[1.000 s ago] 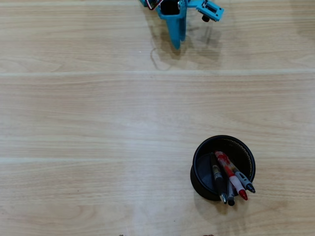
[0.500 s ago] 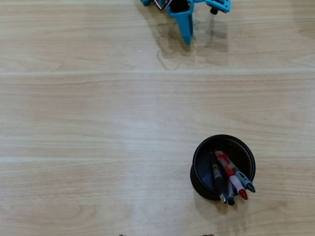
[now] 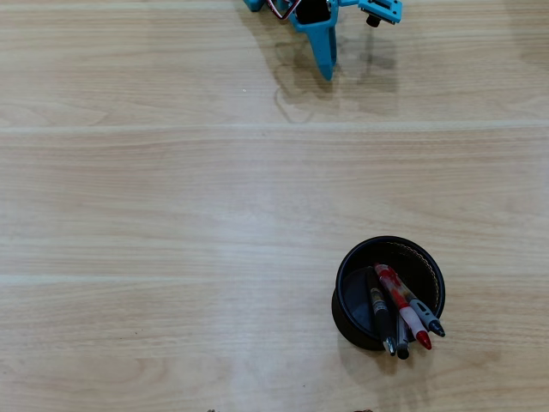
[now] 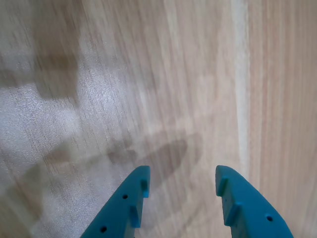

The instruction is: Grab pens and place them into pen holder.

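The pen holder (image 3: 389, 292) is a round black cup on the wooden table at the lower right of the overhead view. Several pens (image 3: 399, 311) stand in it and lean over its near rim: a black one, a grey-clear one, a clear one with a black tip and a red one. My blue gripper (image 3: 326, 73) is at the top edge of the overhead view, far from the cup. In the wrist view the gripper (image 4: 182, 176) is open and empty, with bare wood between the fingers. The cup is out of the wrist view.
The light wooden table (image 3: 171, 215) spreads across both views with faint plank seams. The arm casts a shadow on the wood under the gripper (image 4: 158, 153).
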Controlling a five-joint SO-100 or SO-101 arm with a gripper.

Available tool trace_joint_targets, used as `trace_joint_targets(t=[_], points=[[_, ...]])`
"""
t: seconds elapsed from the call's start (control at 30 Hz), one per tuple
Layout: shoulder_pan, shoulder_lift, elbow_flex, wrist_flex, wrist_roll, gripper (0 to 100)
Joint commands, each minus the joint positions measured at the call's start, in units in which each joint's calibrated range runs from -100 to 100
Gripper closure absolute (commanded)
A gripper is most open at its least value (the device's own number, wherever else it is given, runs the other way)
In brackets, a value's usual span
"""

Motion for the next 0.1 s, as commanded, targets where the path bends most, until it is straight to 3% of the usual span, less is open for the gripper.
trace_joint_targets(t=[0.0, 0.07], points=[[0.1, -0.4, -0.1, 1.7, 0.3, 84], [0.1, -0.4, -0.1, 1.7, 0.3, 84]])
